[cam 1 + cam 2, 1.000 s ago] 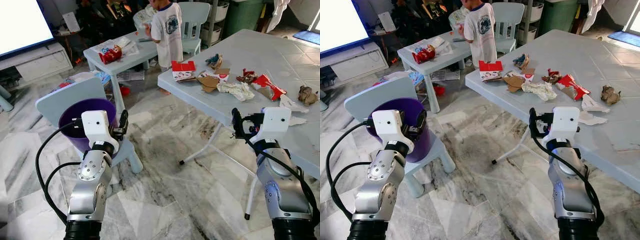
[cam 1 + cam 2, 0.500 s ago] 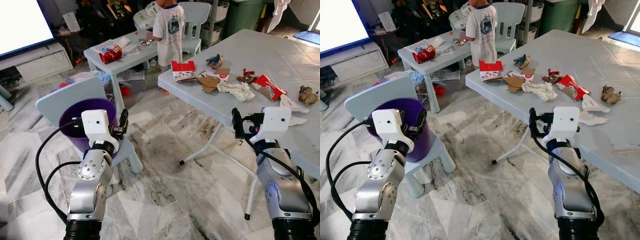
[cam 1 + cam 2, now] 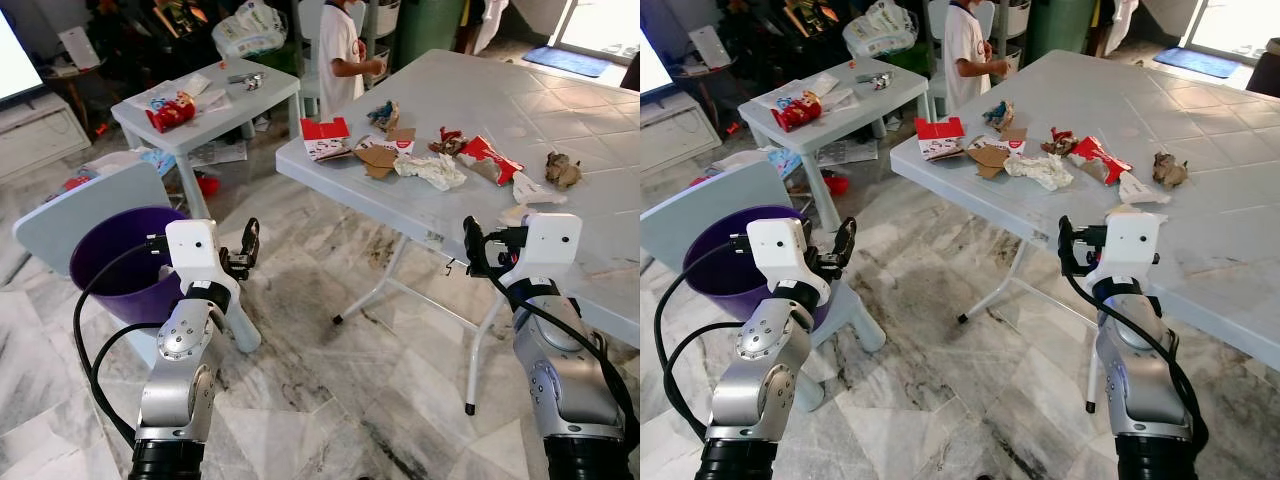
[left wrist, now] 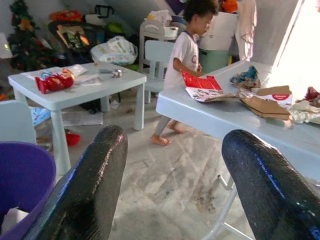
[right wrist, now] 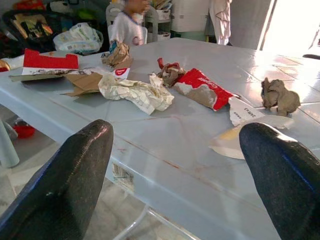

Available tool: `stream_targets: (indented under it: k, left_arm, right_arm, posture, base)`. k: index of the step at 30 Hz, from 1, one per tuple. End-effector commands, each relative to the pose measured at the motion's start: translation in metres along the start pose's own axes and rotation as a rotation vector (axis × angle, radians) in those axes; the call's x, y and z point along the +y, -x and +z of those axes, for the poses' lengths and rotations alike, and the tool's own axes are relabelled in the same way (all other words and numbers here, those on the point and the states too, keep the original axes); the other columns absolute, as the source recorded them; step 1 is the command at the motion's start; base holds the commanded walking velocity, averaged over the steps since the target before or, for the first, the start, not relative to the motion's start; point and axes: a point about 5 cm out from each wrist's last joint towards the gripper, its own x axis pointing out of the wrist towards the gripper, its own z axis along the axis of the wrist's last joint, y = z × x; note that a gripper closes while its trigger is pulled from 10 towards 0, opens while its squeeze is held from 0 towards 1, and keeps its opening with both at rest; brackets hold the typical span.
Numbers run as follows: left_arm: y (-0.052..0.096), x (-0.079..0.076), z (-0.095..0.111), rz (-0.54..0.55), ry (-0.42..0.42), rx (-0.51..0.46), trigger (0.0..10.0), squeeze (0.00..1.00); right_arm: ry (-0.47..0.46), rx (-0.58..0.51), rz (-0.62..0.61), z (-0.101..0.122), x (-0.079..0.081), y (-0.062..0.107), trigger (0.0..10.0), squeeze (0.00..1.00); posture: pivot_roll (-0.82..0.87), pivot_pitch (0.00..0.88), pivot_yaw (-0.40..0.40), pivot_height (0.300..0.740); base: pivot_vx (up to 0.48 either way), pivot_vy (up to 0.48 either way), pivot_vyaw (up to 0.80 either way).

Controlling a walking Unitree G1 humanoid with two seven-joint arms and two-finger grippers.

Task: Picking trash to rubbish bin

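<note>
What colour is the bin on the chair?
Purple; the bin shows best in the left eye view.

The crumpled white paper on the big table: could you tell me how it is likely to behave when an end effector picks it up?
The crumpled white paper looks thin and creased, so it is probably very light and would squash further under the fingers. It lies loose on the table, so a push would likely slide it rather than roll it. Its ragged edges may flop or tear if it is gripped by a corner.
</note>
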Motion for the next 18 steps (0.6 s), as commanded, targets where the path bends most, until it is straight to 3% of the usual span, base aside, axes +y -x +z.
stream_targets:
  k: [1, 18]
  left_arm:
    - [0.0019, 0.0019, -0.0007, -0.016, 0.016, 0.007, 10.0, 0.00]
    - [0.0028, 0.0011, -0.0008, -0.037, 0.036, 0.009, 10.0, 0.00]
  right_arm:
    - [0.000, -0.021, 0.008, 0.0064, 0.0009, -0.0006, 10.0, 0.00]
    - [0.006, -0.021, 0.009, 0.0063, 0.0009, -0.0003, 10.0, 0.00]
  posture:
    - [-0.01, 0.038, 0.028, 0.740]
    - [-0.01, 0.041, 0.027, 0.740]
  base:
    - [0.000, 0.000, 0.00]
    - [0.000, -0.014, 0.00]
